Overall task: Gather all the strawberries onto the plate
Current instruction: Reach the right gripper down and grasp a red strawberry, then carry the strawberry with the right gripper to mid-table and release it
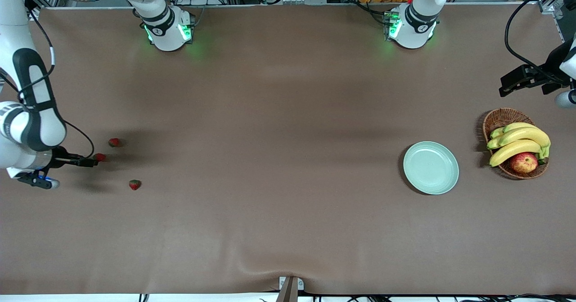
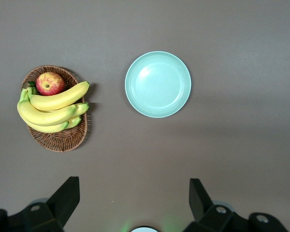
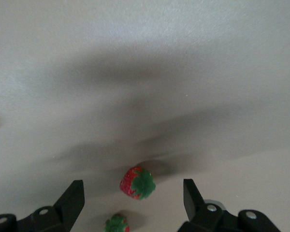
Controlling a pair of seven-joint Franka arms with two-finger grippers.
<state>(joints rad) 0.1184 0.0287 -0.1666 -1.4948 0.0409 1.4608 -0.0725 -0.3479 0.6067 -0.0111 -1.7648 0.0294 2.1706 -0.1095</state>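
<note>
Three strawberries lie near the right arm's end of the table: one farthest from the front camera (image 1: 114, 142), a middle one (image 1: 100, 157) and the nearest (image 1: 134, 184). My right gripper (image 1: 83, 161) hovers open over them, its tip beside the middle one. In the right wrist view, one strawberry (image 3: 137, 183) lies between the open fingers (image 3: 72, 200) on the table below, and a second strawberry (image 3: 117, 224) shows at the frame's edge. The mint-green plate (image 1: 430, 167) is empty, also in the left wrist view (image 2: 157, 84). My left gripper (image 1: 517, 80) waits open (image 2: 134, 198), high over the left arm's end.
A wicker basket (image 1: 499, 118) with bananas (image 1: 517, 142) and an apple (image 1: 524, 162) stands beside the plate, toward the left arm's end. It also shows in the left wrist view (image 2: 58, 140). The brown table cover bulges at its front edge (image 1: 288, 272).
</note>
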